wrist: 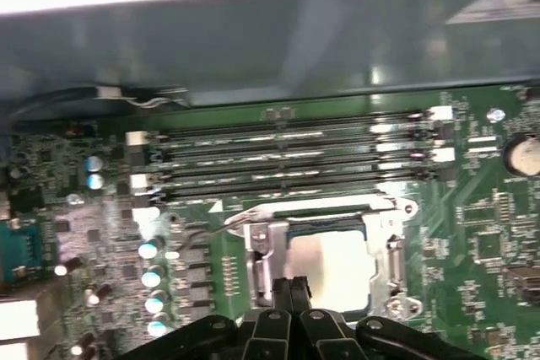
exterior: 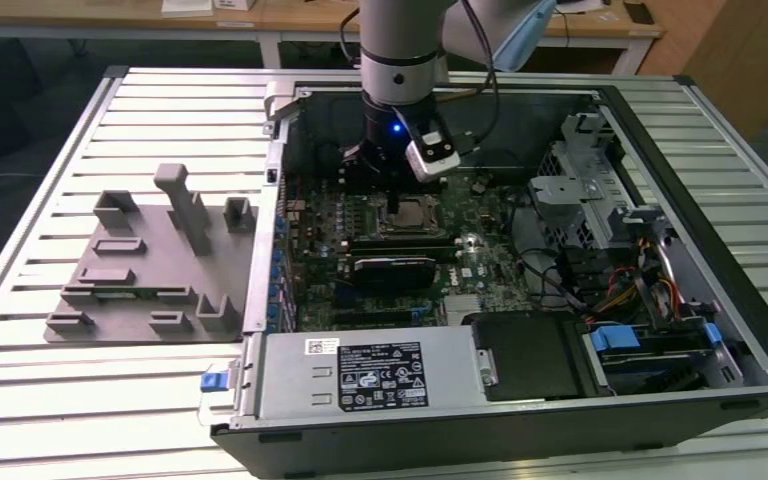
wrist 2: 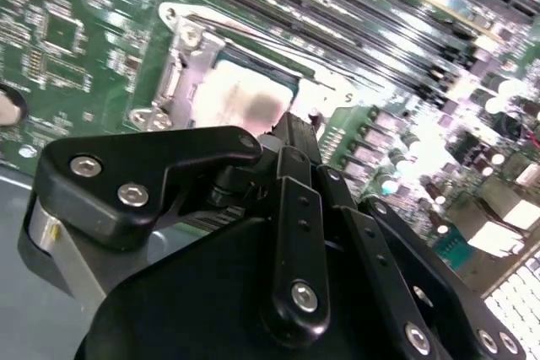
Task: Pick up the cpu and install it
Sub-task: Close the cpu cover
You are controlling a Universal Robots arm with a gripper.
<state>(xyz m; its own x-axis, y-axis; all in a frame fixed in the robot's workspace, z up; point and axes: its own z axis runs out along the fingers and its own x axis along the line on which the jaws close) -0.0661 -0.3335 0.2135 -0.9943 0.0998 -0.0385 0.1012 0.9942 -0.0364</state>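
The black metal gripper [wrist: 289, 291] hangs just above the small, flat, square cpu with its smooth silver-grey top plate [wrist: 331, 265]. The cpu lies flat inside the bright steel socket frame [wrist: 395, 246] on the green motherboard [wrist: 472, 233], directly beyond the fingertips. The fingers are pressed together and pinch nothing.

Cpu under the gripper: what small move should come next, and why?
Probably a short lift straight up: the cpu lies flat inside its socket, and the gripper hangs shut over its edge, holding nothing.
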